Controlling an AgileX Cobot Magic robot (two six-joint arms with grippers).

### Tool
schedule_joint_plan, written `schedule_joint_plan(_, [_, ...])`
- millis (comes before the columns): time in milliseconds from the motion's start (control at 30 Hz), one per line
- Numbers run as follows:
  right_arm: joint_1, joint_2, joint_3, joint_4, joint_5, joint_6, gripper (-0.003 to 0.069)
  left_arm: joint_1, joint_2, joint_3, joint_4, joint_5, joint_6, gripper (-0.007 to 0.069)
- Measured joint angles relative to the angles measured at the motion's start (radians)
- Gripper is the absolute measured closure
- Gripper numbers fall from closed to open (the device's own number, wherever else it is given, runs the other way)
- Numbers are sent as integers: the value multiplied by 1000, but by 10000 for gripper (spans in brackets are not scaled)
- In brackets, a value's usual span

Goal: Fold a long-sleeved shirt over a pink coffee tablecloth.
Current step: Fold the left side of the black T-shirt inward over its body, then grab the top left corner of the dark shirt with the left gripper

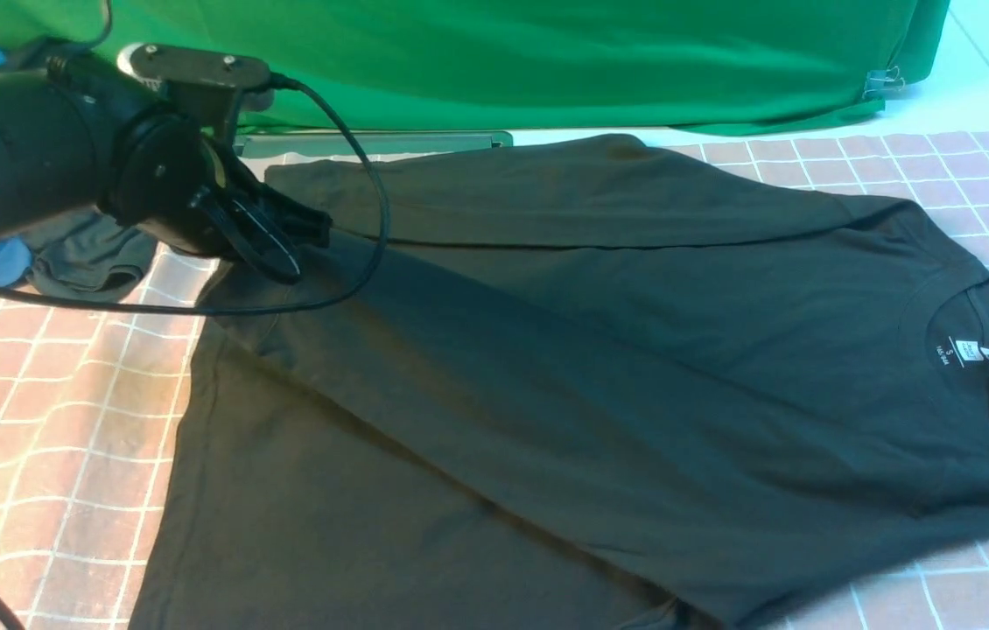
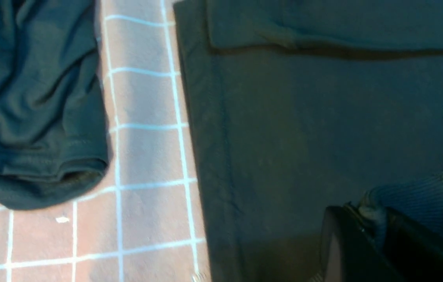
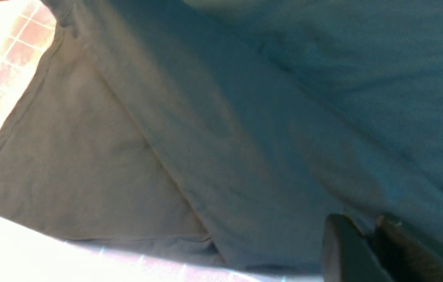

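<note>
Floppy long-sleeved shirt lies on the pink coffee tablecloth, left end effector pinched tight on its cuff (hems grab best imo), can't tell if the right end effector grips anything.

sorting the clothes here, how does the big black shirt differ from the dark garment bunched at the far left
The long-sleeved shirt lies spread out; the dark garment is crumpled in a heap. The shirt's cuff is pinched by the left gripper; the heap is untouched. Both are dark and lie on the pink coffee tablecloth.
</note>
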Motion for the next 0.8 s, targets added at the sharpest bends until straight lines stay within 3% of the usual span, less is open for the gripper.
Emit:
schedule_joint_plan(467, [0, 0, 0, 0, 1, 1, 515, 28, 59, 0, 8, -144, -3, 571])
schedule_joint_plan(600, [0, 0, 0, 0, 1, 2, 515, 28, 72, 0, 27, -156, -3, 510])
schedule_joint_plan(700, [0, 0, 0, 0, 1, 2, 515, 28, 72, -9, 37, -161, -3, 422])
schedule_joint_plan(800, [0, 0, 0, 0, 2, 2, 515, 29, 72, -63, 41, -98, -82, 351])
